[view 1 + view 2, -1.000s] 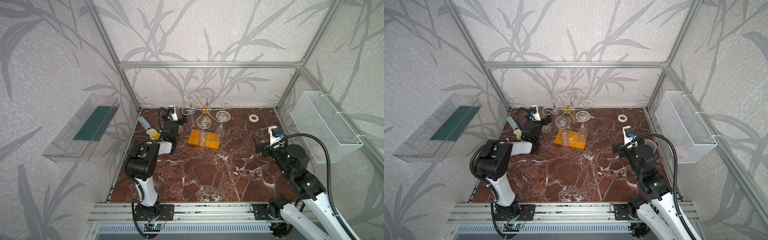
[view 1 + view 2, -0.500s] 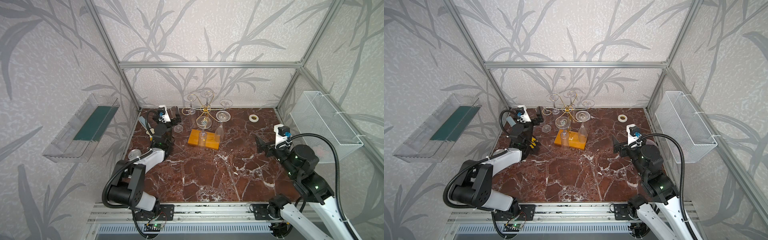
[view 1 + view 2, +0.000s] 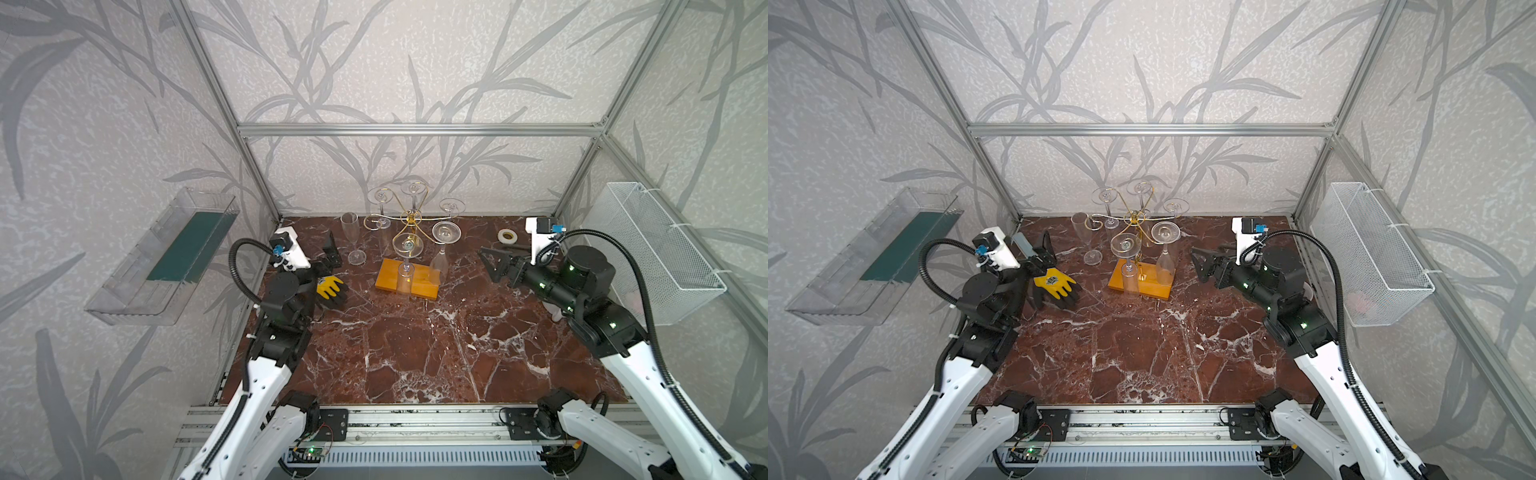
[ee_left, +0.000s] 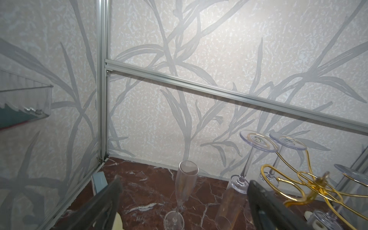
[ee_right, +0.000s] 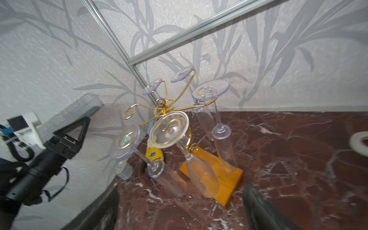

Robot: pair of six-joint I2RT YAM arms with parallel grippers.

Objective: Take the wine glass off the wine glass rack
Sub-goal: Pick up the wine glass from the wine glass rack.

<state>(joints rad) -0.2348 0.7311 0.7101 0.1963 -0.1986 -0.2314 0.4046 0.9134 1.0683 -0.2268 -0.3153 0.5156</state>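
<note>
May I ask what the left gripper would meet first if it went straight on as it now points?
Probably the upright flute, centred ahead of the open left gripper; depth is unclear.

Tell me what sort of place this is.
Probably a robot test cell, not a home: aluminium frame with wallpapered panels, left arm and right arm on a front rail, and a staged wine glass rack on a marble-look tabletop.
</note>
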